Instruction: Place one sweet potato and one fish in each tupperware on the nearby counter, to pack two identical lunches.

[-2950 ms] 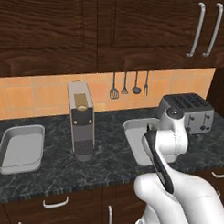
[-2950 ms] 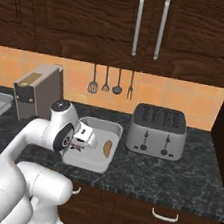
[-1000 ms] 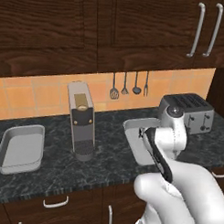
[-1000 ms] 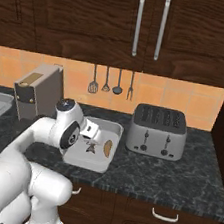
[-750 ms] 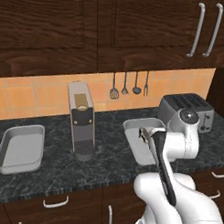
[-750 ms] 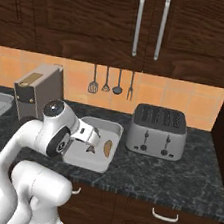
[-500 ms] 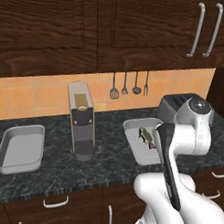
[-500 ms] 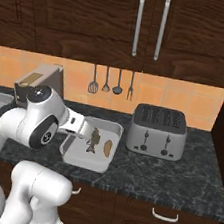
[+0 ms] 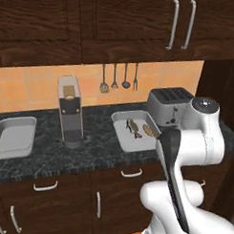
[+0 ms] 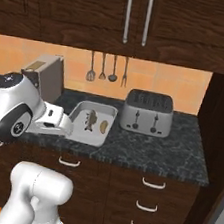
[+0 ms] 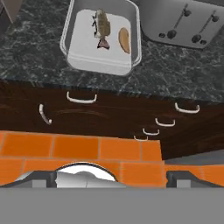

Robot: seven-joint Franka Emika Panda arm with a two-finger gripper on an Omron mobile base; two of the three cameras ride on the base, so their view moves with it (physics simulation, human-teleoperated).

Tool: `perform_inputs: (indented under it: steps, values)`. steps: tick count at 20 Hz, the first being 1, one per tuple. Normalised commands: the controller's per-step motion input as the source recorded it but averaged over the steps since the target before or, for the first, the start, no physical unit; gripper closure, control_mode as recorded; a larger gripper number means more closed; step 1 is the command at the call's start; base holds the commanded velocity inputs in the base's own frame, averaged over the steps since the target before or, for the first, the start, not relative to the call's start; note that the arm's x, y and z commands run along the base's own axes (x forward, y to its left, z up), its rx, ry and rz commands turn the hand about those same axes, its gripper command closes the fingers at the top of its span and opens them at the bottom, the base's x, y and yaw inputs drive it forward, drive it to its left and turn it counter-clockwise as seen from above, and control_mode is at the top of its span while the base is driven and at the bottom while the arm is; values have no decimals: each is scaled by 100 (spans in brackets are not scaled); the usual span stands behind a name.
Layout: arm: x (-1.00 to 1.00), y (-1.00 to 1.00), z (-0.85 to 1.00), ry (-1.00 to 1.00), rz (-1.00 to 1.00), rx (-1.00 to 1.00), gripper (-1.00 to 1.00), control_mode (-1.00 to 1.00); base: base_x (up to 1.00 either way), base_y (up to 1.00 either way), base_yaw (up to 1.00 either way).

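Tool [image 11: 111, 177] spread wide, holding nothing, above orange floor tiles [image 11: 78, 151]; grey rectangular plastic tupperware [image 11: 133, 39] on black speckled stone table [image 11: 175, 74] holds brown fish [image 11: 102, 26] beside orange sweet potato [image 11: 124, 40], near silver toaster [image 10: 147, 113]

The long black stone counter [image 9: 93, 154] is speckled with grey. Its cabinet fronts [image 11: 109, 116] are dark brown wood with curved silver handles [image 11: 81, 99]. The pale grey rectangular container [image 11: 103, 37] has a white inside; in it lie a brown and grey striped fish [image 11: 103, 25] and an orange-brown oval sweet potato [image 11: 124, 40]. The boxy toaster [image 10: 147, 112] is silver with dark slots. The wall tiles [image 9: 29, 89] are light orange, and the floor tiles [image 11: 87, 151] are bright orange.
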Motion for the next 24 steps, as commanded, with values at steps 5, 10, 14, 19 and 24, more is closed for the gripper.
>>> perform_inputs:
  steps: [5,10,14,19,24]
  values:
    - [0,0,0,0,0,0,-100,100,-64,-100,-20]
    - [0,0,0,0,0,0,-100,100,-27,-100,-15]
    - [0,0,0,0,0,0,-100,100,0,-99,-11]
    - [0,0,0,0,0,0,-100,100,2,-97,-16]
    - [0,0,0,0,0,0,-100,100,14,-92,-13]
